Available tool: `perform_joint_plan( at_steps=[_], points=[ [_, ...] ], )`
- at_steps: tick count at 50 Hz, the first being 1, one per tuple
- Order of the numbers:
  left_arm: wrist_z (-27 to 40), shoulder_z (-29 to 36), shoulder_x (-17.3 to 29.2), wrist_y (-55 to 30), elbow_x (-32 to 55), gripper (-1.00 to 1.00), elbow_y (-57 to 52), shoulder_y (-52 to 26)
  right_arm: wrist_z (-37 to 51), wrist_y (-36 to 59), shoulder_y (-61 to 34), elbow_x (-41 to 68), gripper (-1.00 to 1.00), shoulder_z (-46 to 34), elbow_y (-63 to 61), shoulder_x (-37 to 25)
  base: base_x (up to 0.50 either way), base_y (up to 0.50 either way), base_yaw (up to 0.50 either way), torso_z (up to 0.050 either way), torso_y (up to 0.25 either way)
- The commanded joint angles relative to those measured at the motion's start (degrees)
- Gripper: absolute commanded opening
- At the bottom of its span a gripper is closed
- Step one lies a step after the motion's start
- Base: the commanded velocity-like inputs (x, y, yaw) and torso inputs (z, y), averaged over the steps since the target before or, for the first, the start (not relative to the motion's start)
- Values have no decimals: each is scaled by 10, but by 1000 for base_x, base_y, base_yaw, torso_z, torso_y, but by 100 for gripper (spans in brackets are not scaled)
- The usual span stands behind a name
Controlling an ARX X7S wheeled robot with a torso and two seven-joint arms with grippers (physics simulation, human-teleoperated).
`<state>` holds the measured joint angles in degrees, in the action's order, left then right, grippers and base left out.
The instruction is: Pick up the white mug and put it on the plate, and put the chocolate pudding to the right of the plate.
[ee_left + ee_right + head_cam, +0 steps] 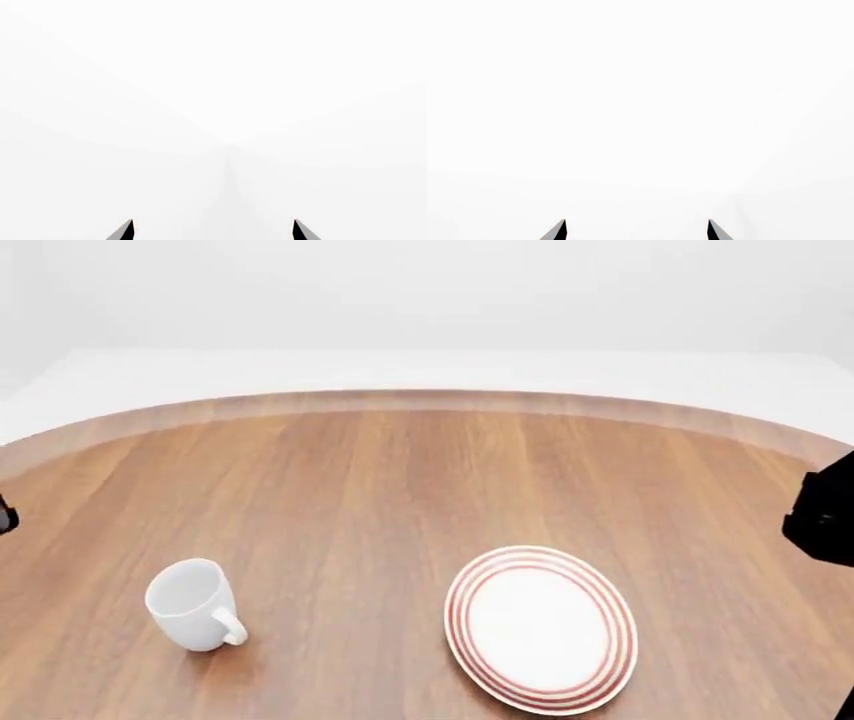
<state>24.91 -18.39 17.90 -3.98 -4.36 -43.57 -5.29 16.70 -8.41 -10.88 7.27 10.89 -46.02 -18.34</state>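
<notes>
Head view, left to right. White mug [194, 606] stands upright on the wooden desk [374, 480] at about 8 o'clock, handle toward 4 o'clock, nothing touching it. Plate [541, 628] lies flat at about 5 o'clock, well apart from the mug, bare on top. Chocolate pudding can't be seen in any view. Left claw [213, 231]: only two dark fingertips show in the left wrist view, spread wide, nothing between them, facing blank white. Right claw [637, 231]: same in the right wrist view, tips wide apart, holding nothing.
</notes>
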Motion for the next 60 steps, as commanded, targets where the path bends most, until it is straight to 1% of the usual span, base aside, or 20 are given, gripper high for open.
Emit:
perform_joint_plan(
  at_steps=[1,18,19,25,28,29,32,33,36,39,40,42,43,44,46,47,49,55,60],
  points=[
    [-23,6,-4,-2,-21,100,10,2,-7,7,0,-15,100,14,-2,9,0,0,0,0,-250],
    [-16,3,-3,-8,-20,100,6,2,-4,10,2,-14,100,12,-7,4,0,0,0,0,-250],
    [-18,-1,-6,2,3,100,8,2,-3,10,2,-16,100,11,-7,4,0,0,0,0,0],
    [-23,27,-8,-14,-16,100,10,4,-2,10,3,-18,100,10,-6,3,0,0,0,0,0],
    [-26,38,-18,-52,-7,100,3,-3,-2,10,3,-18,100,9,-6,2,0,0,0,0,0],
    [-37,45,-25,-77,20,100,-2,-7,-1,10,3,-19,100,9,-5,2,0,0,0,0,0],
    [-40,72,-30,-107,12,100,-10,-10,-1,9,3,-19,100,8,-4,2,0,0,0,0,0],
    [-47,83,-41,-136,32,100,-18,-14,0,10,3,-19,100,8,-4,2,0,0,0,0,0],
    [-51,98,-53,-179,48,100,-28,-20,1,10,3,-18,100,8,-4,1,0,0,0,0,0],
    [-56,115,-75,-253,85,100,-44,-32,1,8,4,-18,100,8,-2,1,0,0,0,0,0],
    [-56,116,-74,-254,85,100,-45,-33,2,8,4,-18,100,8,-2,1,0,0,0,0,0],
    [-49,119,-95,-320,110,100,-62,-45,2,8,4,-17,100,8,-2,0,0,0,0,0,0],
    [-48,119,-98,-329,116,100,-66,-47,2,8,4,-17,100,8,-2,0,0,0,0,0,0],
    [-30,135,-97,-361,96,100,-69,-54,3,9,4,-17,100,9,-3,0,0,0,0,0,0],
    [-24,137,-106,-383,102,100,-73,-61,3,9,4,-16,100,9,-3,-1,0,0,0,0,0],
    [-17,139,-114,-418,107,100,-74,-70,4,9,4,-16,100,9,-3,-1,0,0,0,0,0],
    [-16,137,-123,-435,120,100,-77,-77,4,8,5,-15,100,10,-4,-1,0,0,0,0,0],
    [19,148,-149,-487,125,100,-74,-108,6,7,6,-15,100,9,-3,-2,0,0,0,0,0],
    [65,168,-164,-540,119,100,-63,-138,7,7,6,-14,100,10,-4,-4,0,0,0,0,0]
  ],
)
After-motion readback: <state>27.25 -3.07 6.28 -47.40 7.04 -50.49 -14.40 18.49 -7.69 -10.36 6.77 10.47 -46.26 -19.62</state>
